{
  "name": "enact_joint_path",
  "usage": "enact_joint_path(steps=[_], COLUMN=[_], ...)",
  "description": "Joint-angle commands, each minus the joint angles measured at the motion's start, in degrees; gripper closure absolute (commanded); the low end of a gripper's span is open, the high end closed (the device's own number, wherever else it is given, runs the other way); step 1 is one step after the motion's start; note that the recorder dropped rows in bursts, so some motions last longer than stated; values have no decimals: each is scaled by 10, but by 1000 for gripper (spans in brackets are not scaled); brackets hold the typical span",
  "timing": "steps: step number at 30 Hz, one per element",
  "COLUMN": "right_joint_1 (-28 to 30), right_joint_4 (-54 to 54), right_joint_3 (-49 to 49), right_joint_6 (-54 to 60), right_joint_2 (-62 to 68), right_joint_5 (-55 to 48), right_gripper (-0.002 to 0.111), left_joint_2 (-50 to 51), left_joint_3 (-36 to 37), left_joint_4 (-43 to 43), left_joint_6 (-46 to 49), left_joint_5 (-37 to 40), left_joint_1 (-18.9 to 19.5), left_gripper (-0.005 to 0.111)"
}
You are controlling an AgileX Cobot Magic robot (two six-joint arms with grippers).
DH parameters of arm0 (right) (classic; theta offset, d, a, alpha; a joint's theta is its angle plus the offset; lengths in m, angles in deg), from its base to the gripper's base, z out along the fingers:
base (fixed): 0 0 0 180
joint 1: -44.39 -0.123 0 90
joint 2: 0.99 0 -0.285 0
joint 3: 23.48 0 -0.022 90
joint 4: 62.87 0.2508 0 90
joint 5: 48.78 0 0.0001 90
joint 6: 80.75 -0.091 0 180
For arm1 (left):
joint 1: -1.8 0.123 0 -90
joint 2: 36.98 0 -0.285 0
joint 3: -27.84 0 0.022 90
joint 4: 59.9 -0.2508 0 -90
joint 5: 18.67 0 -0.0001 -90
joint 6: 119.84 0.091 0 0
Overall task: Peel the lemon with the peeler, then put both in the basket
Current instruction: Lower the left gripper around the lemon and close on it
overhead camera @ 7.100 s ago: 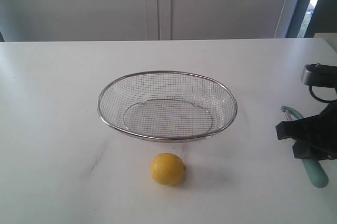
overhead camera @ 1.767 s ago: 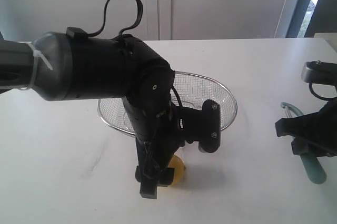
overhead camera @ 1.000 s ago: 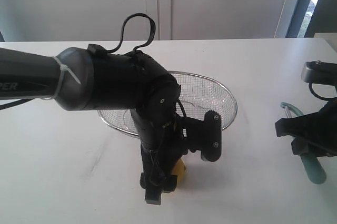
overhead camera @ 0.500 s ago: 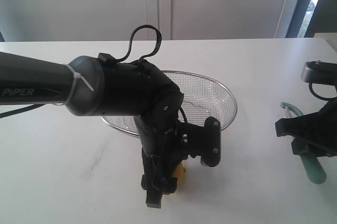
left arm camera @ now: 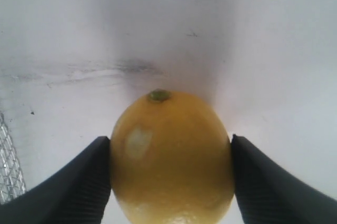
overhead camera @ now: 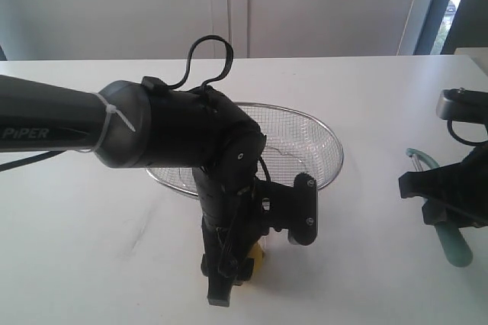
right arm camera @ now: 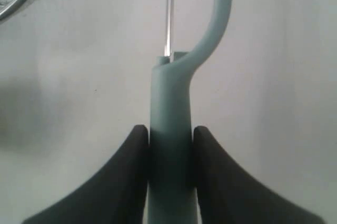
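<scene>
Lemon clamped in left gripper; peeler clamped in right gripper.
Left fingers press on both sides of lemon, just in front of basket; contact with table cannot be told. Right fingers pinch teal handle; peeler at far right of table, well apart from basket.
</scene>
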Motion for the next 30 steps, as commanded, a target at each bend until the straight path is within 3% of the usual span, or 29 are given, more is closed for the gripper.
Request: enact_joint_path(steps=[1,30], right_joint_1=[1,1], right_joint_4=[3,4], right_joint_3=[2,2], right_joint_6=[7,7], right_joint_2=[-4,-4], right_joint_5=[6,7], right_gripper=[108,108], left_joint_2=[3,-31], left_joint_3=[1,-56], left_joint_4=[12,33], left_joint_6=[-3,-46], left_joint_5=[40,146], left_joint_1=[-3,-8], left_gripper=[107,107])
